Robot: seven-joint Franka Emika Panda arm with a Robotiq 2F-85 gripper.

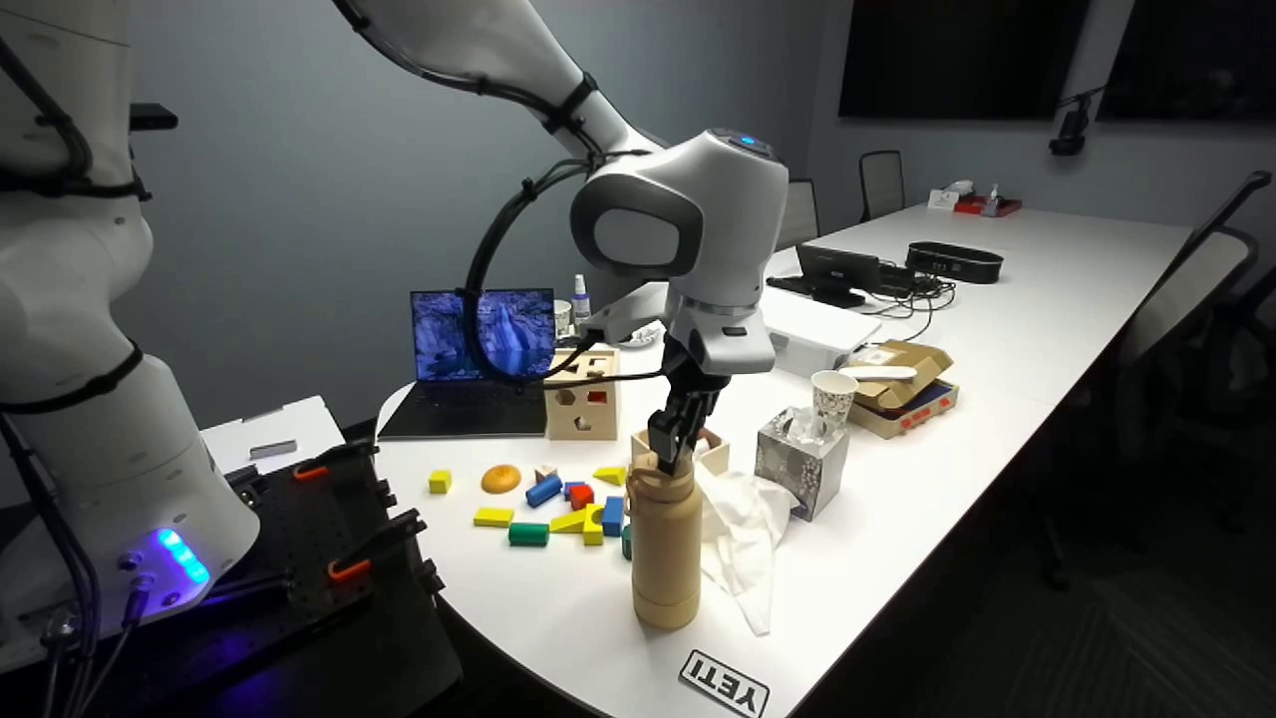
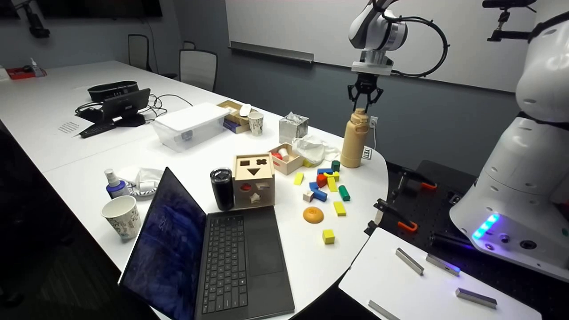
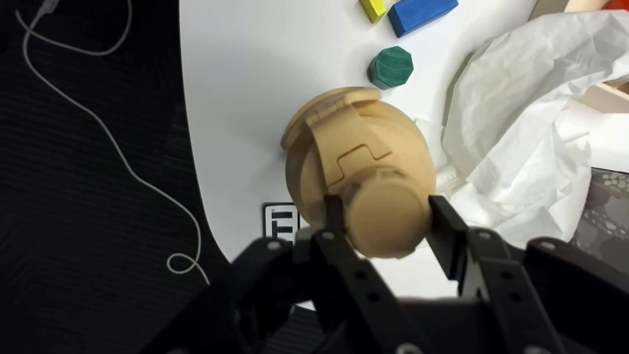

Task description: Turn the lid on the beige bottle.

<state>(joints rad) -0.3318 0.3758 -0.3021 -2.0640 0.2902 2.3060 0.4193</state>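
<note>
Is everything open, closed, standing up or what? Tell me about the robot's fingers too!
Beige bottle: upright
Lid: on the bottle
Fingers: either side of the lid; touching or not, can't tell
Laptop: open, screen lit
Black tumbler: upright, lidded
Plastic storage bin: closed
Tissue box: open, tissue sticking out
Paper cups: upright

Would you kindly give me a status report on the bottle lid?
Gripper astride lid, firm grip unclear. Beige bottle upright on table. White tissue beside it, apparently not blocking.

Beige bottle [image 1: 666,553] stood on the white surface [image 1: 867,529], laptop [image 2: 215,262] sat open, and toy blocks [image 2: 320,194] lay scattered near the shape-sorter cube [image 2: 252,181]!
</note>
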